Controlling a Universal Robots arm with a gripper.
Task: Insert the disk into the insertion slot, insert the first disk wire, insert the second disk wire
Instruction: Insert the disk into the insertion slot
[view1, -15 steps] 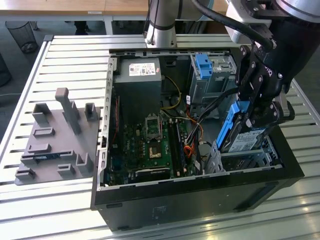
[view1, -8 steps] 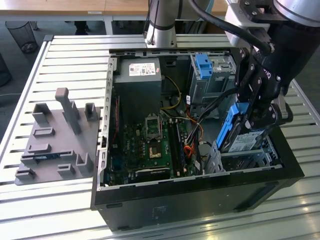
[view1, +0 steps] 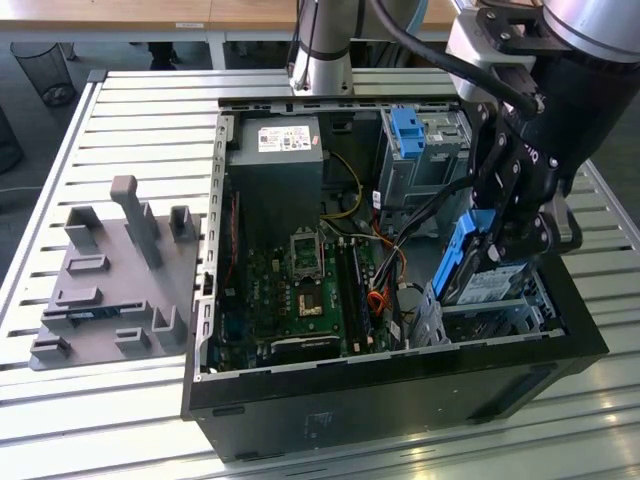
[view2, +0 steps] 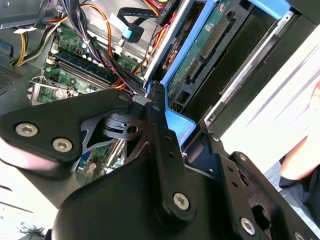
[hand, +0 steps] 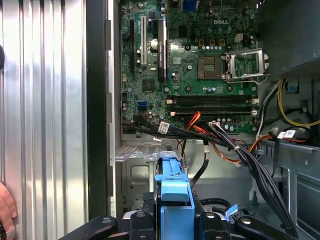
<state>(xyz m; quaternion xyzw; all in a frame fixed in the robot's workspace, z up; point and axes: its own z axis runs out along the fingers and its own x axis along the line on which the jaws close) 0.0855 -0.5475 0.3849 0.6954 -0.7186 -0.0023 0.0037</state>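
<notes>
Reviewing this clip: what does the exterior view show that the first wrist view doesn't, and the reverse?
Exterior view's own: the grey fixture plate with upright pegs, and a mesh wastebasket. First wrist view's own: a person's hand beside the slatted table. Shared: the motherboard, and the disk in its blue carrier, tilted and clamped in the tool.

Glossy blue plastic frames the disk (view1: 492, 287), matt black metal on the gripper (view1: 510, 240), table (view1: 140, 110) slats brushed, shiny metal.
</notes>
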